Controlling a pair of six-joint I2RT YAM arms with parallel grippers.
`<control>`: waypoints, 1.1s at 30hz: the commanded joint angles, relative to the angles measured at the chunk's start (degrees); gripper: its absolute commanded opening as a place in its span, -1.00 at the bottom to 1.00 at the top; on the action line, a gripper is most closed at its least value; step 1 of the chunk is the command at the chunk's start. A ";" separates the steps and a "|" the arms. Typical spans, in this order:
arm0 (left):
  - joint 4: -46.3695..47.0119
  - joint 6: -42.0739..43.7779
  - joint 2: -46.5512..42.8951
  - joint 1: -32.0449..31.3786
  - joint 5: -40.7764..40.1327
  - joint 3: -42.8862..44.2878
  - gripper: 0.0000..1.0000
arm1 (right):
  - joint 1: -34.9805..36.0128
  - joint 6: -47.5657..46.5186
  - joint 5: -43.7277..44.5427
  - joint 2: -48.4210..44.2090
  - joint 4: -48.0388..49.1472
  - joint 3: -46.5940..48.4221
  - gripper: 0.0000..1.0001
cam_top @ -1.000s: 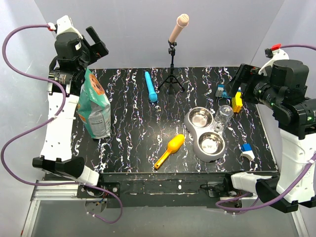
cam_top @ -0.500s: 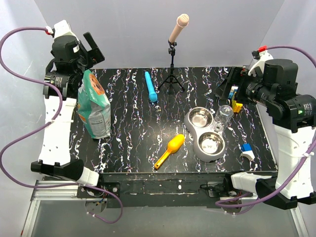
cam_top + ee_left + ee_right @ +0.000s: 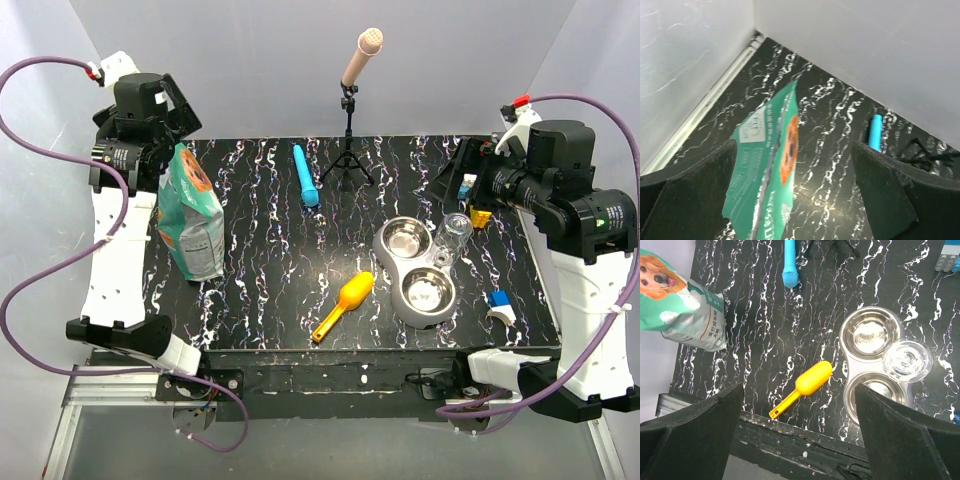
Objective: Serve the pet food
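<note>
**Both arms high, nothing picked up yet**

Top view: green foil pet-food bag (image 3: 190, 215) stands at the table's left edge, left gripper (image 3: 176, 100) above it.

Left wrist: jaws spread wide, empty. I'd come straight down on the bag's top.

Right wrist: right gripper (image 3: 799, 385) also spread, empty. Yellow plastic scoop (image 3: 807, 385) lies below. Clear glass cup (image 3: 907, 360) crowds the twin steel bowls (image 3: 866, 366).

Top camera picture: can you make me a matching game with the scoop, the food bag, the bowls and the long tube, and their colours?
Things:
1. scoop
2. food bag
3. bowls
4. long tube

Colours:
A. shiny silver
B. blue
C. yellow-orange
D. green

Pairs: 1-C, 2-D, 3-A, 4-B
</note>
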 commanded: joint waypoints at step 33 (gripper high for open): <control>-0.21 -17.90 3.11 -0.56 27.18 -5.66 -1.00 | -0.20 0.52 -4.24 -0.75 2.47 -3.35 0.97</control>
